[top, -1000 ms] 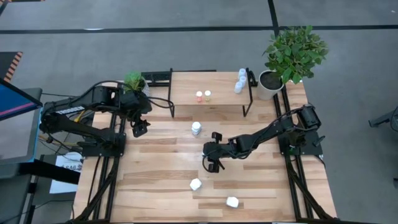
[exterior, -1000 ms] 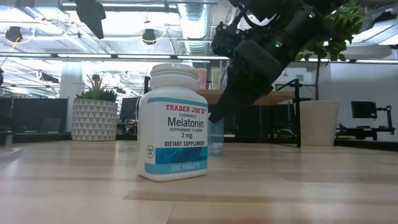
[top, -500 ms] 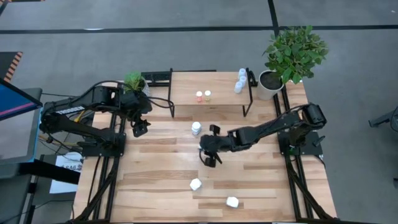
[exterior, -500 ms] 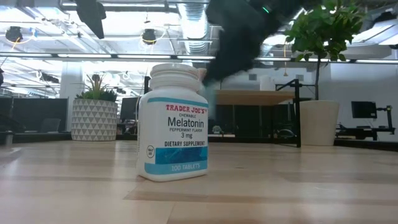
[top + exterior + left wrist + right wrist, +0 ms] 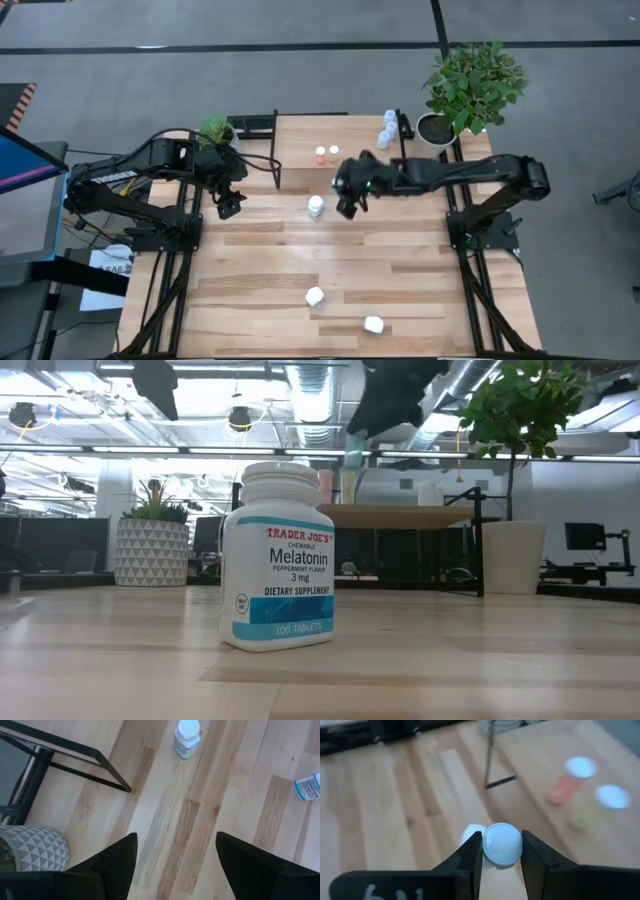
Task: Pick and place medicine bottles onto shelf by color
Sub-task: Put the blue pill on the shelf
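Item, in transit: right gripper (image 5: pixel 501 851), risen from mid-table to the shelf (image 5: pixel 350 160) edge, clenched on one small, seemingly pale-blue medicine bottle (image 5: pixel 502 844); left gripper (image 5: pixel 231 206) idle, fingers spread.

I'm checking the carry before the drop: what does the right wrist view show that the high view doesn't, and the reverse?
Only the right wrist view shows the right gripper clamped on a pale-blue bottle. Only the high view shows the left gripper waiting by the shelf's left end, three blue bottles on its right end, and two white bottles standing at the near edge. Both show the orange bottle and yellow bottle on the shelf.
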You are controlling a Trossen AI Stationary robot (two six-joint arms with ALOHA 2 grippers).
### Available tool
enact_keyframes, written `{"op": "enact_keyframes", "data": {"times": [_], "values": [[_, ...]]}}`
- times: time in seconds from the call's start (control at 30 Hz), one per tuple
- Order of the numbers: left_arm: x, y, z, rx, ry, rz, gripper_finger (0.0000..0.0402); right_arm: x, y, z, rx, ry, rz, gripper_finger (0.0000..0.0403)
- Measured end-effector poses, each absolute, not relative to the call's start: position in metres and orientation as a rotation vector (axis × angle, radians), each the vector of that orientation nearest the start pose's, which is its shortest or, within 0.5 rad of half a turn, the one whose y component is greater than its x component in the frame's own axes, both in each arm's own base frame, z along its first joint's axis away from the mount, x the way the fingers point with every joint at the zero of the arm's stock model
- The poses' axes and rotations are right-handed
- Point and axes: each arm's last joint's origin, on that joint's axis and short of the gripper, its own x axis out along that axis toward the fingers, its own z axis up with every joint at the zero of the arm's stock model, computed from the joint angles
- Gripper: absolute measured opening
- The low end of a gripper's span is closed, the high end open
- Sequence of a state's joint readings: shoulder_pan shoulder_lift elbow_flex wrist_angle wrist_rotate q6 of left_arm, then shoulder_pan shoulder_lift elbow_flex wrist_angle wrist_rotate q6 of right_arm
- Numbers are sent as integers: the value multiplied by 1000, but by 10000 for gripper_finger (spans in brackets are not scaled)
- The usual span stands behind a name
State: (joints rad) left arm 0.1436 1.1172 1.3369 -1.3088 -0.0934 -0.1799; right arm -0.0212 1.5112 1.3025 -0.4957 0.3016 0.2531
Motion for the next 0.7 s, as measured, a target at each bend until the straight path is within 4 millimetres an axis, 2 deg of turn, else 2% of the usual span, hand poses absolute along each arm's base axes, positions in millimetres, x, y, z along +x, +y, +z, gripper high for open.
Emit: {"op": "enact_keyframes", "data": {"times": [0.07,0.23,0.43,0.7], "values": [[173,28,367,-188,1069,311,256,323,-26,319,153,652,-426,112],[173,28,367,-188,1068,311,256,311,-52,318,165,703,-528,112],[174,28,368,-185,1058,309,256,311,-80,311,175,720,-605,112],[175,28,368,-172,1044,301,256,315,-97,306,145,710,-662,113]]}}
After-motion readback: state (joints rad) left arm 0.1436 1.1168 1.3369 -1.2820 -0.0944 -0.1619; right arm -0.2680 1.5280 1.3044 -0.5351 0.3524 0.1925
